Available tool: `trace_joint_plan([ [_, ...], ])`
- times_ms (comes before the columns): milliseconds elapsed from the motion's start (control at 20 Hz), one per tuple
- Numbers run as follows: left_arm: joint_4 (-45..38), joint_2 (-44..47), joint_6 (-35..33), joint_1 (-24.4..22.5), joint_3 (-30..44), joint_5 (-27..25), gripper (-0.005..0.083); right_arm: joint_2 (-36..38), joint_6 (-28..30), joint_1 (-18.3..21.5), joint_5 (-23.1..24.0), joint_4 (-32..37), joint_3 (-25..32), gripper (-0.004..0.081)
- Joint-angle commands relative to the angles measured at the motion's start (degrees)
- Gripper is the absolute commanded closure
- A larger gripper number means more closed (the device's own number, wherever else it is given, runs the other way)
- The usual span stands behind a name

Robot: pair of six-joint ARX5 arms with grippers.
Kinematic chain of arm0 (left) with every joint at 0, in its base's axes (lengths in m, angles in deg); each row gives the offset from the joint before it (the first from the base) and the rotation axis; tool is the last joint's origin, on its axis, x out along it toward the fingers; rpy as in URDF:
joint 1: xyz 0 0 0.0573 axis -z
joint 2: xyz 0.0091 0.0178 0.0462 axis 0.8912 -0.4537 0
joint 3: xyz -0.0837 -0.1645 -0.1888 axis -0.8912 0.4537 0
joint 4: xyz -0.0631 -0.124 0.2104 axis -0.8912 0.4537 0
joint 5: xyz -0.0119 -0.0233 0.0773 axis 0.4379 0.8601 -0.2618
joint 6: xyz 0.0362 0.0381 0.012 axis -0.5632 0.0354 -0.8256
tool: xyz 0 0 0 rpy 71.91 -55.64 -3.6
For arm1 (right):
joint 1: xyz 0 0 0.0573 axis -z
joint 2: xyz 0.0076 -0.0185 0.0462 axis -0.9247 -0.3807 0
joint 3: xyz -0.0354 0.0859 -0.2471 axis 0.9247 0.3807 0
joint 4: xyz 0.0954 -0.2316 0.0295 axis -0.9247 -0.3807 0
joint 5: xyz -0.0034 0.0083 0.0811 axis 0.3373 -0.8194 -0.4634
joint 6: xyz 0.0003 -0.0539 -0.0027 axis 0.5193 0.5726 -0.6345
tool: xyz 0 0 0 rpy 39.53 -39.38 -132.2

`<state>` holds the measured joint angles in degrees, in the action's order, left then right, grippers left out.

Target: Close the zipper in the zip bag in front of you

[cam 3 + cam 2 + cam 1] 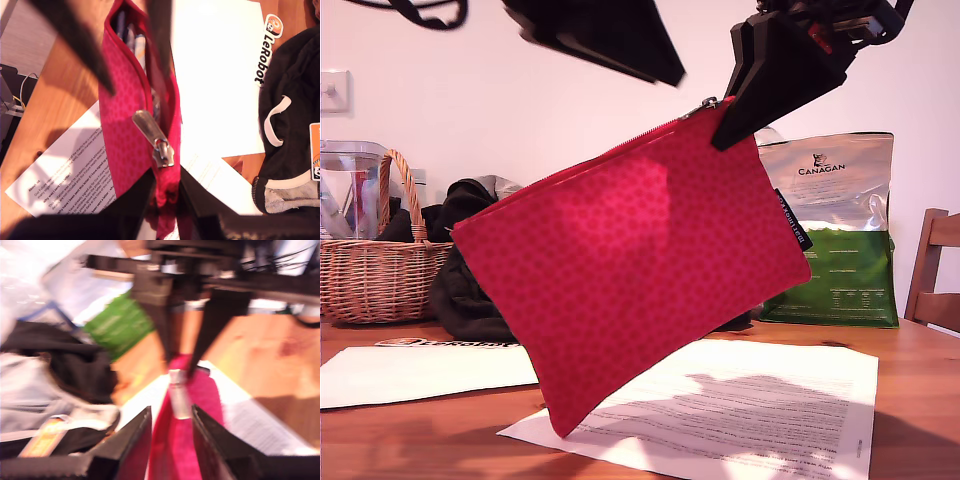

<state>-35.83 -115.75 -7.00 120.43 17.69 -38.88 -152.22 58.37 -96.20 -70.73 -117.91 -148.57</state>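
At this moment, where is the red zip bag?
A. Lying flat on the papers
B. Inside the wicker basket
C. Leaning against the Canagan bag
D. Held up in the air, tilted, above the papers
D: in the exterior view the zip bag hangs tilted from my second gripper at its top corner, its low corner above the papers on the table.

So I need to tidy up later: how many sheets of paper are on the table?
2 show: a printed sheet under the hanging pouch, and a blank sheet toward the exterior view's left. More may hide behind the pouch.
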Motion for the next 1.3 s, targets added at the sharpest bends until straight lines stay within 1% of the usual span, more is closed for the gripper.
trace_joint_plan([
  [0,-1.11,-1.70,0.96,0.28,-0.07,0.22,0.0555,-0.17,-0.24,-0.28,-0.42,0.59,-0.74,0.0780],
  [350,-1.99,-4.20,3.17,-0.52,-1.88,1.36,0.0555,-0.15,-0.26,-0.28,-0.42,0.61,-0.74,0.0780],
  [950,-3.41,-6.40,4.81,-1.05,-2.32,1.68,0.0560,-0.15,-0.26,-0.68,-0.39,0.55,-0.74,0.0780],
  [1050,-3.39,-6.40,4.83,-1.05,-2.34,1.66,0.0585,-0.15,-0.26,-0.68,-0.39,0.55,-0.74,0.0780],
  [1250,-3.39,-6.40,4.81,-1.05,-2.43,1.66,0.0677,-0.15,-0.26,-0.68,-0.42,0.59,-0.74,0.0780],
])
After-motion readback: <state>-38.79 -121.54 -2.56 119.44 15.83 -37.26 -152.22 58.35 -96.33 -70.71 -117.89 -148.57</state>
